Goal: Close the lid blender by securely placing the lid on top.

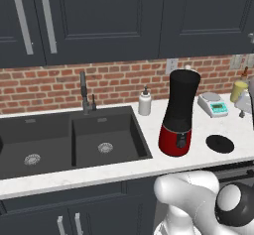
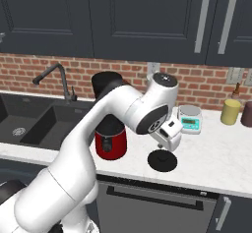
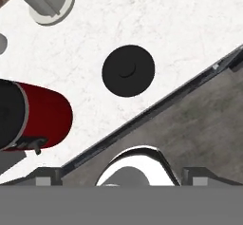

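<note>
My gripper (image 2: 170, 146) hovers over the black lid (image 3: 128, 70), mid-frame on the white counter (image 3: 190, 24); finger spread I cannot tell. The blender (image 1: 179, 112) stands left; descending off-centre might skid the lid.

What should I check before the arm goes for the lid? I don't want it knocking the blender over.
1. Lid location: ok. The lid lies flat on the counter, right of the blender.
2. Lid clear of the blender: ok, a bare gap of counter separates them.
3. Blender upright, jar top open: ok.
4. Claw above the lid: ok, the hand view looks down on it, slightly off centre.
5. Claw open enough: cannot tell, the fingers are barely visible.
6. Nearby clutter: ok, the scale and pump bottle stand apart from the lid.
</note>
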You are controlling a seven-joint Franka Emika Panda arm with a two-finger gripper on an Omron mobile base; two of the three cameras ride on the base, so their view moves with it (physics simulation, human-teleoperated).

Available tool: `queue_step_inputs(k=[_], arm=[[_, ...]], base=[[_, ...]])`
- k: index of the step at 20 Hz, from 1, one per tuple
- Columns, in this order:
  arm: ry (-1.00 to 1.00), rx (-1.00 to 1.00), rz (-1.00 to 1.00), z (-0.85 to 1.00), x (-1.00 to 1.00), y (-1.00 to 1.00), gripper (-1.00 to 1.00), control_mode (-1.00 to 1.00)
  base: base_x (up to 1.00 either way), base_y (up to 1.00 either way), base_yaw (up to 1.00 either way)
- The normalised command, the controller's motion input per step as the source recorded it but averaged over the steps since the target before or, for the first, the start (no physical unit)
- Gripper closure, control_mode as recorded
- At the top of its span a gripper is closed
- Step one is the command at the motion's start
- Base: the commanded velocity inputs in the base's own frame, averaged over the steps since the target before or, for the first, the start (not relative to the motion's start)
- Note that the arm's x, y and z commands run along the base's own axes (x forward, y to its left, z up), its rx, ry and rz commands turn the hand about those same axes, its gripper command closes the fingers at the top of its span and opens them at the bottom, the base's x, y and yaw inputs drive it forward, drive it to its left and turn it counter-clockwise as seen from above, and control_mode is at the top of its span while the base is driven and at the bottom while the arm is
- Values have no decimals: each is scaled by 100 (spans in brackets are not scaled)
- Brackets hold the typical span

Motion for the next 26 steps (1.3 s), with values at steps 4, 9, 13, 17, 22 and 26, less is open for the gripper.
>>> queue_step_inputs(k=[4, 9, 13, 17, 22, 26], arm=[[0, 0, -1, -53, 41, 0, -100, -100], [0, 0, -3, -62, 25, -5, -100, -100], [2, 0, -7, -53, 20, -29, -100, -100], [2, 0, -14, -41, 12, -41, -100, -100], [1, 0, -10, -21, 22, -31, -100, -100], [7, 0, -1, -4, 22, -12, -100, -100]], base=[[0, 0, 0], [0, 0, 0], [0, 0, 0], [0, 0, 0], [0, 0, 0], [0, 0, 0]])
